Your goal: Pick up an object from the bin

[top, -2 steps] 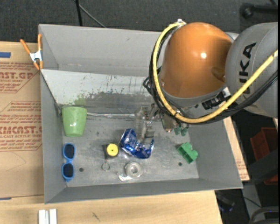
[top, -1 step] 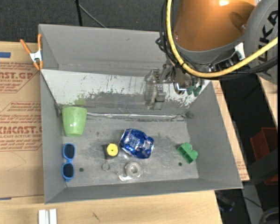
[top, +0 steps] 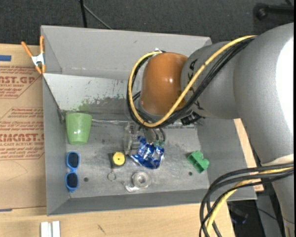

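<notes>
My gripper (top: 145, 138) reaches down under the orange wrist cover in the middle of the bin, low over the floor. Its fingers stand open, one on the left (top: 131, 136) and one on the right (top: 159, 136). A crumpled blue and white wrapper (top: 148, 155) lies just below them, its upper edge between the fingertips. A small yellow round piece (top: 118, 158) rests on the floor left of the wrapper. A silvery metal fitting (top: 138, 179) lies in front of the wrapper, near the bin's front wall.
A green cup (top: 78, 127) lies on its side at the left wall. Blue sunglasses (top: 72, 170) sit in the front left corner. A green block (top: 199, 161) lies right of the wrapper. The arm and its cables cover the bin's right side.
</notes>
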### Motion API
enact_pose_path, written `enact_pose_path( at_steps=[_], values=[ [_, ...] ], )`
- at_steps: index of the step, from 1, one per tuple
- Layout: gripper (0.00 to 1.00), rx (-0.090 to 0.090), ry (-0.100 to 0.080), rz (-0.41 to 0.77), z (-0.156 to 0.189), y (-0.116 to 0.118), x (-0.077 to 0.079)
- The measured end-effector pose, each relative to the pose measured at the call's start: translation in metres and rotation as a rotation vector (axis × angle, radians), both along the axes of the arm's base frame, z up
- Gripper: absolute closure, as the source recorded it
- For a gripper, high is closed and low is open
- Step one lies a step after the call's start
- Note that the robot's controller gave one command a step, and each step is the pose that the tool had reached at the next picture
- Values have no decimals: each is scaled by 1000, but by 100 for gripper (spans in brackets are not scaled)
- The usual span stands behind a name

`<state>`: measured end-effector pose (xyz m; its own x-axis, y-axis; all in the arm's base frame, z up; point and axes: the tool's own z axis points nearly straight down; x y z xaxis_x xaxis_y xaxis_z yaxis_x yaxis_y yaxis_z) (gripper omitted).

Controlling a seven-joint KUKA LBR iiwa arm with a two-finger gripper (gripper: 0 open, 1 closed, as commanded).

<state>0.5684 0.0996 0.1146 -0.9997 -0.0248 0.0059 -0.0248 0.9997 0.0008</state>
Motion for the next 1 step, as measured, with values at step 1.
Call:
enact_pose_path(
  at_steps=[1],
  values=[
    [100,3,-18,-20,89,10,23]
  ],
)
